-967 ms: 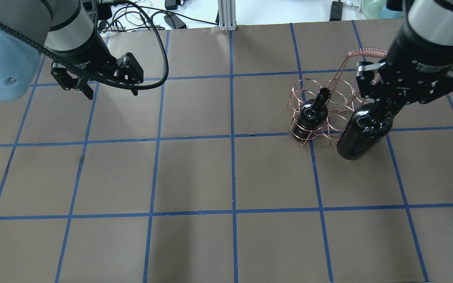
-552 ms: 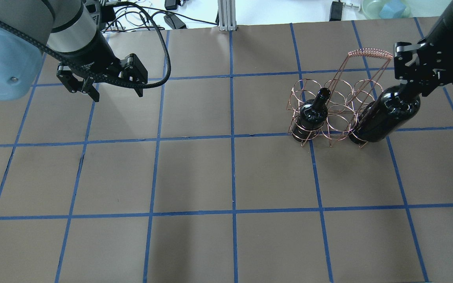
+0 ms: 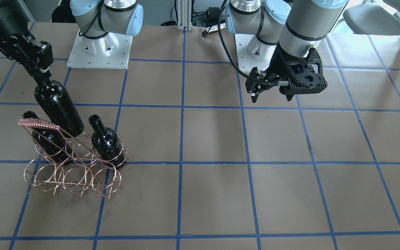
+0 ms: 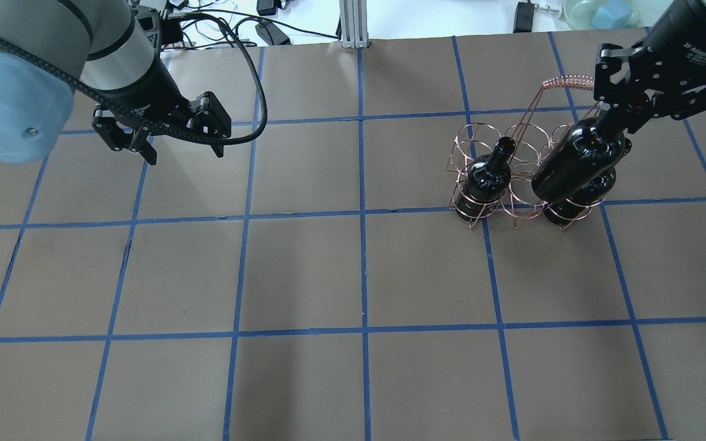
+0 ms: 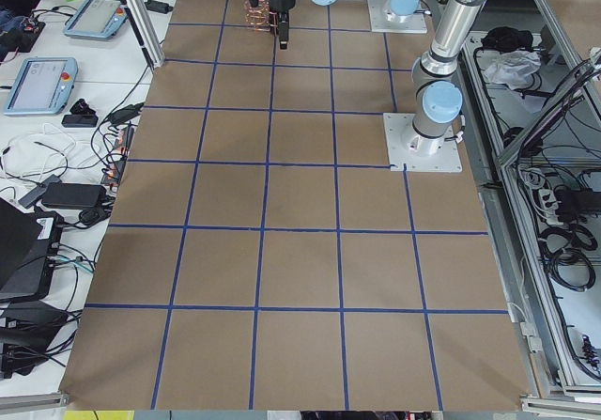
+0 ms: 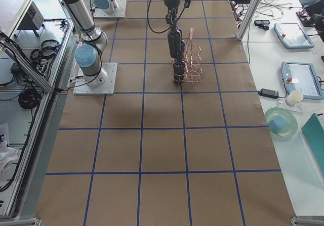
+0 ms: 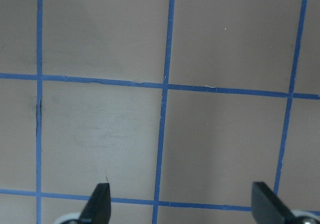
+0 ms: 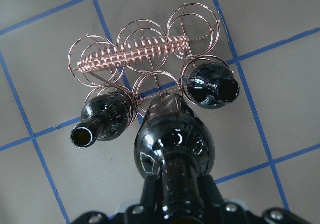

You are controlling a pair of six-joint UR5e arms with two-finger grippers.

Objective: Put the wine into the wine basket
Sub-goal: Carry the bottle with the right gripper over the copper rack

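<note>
Three glossy black glass wine bottles gather at the copper-coloured thin-wire wine basket (image 3: 71, 175), which stands on the robot's right side of the brown paper-covered table (image 4: 304, 275) with its blue tape grid. The right gripper (image 4: 619, 115) is clamped on the slim neck of one of them, the held wine bottle (image 4: 573, 168). This bottle hangs tilted, its base low over the middle ring of the row nearer the robot's bases. Whether the base sits inside that ring cannot be told.

Either side of it in that same row, the inner bottle (image 3: 105, 140) and the outer bottle (image 3: 49, 140) stand upright in the end rings, mouths up. The basket's slanted wire-wrapped handle bar (image 4: 569, 81) rises just beside the right gripper.

The left gripper (image 4: 184, 153) hovers over bare paper on the robot's left, well apart from the basket, its jaws spread wide.
</note>
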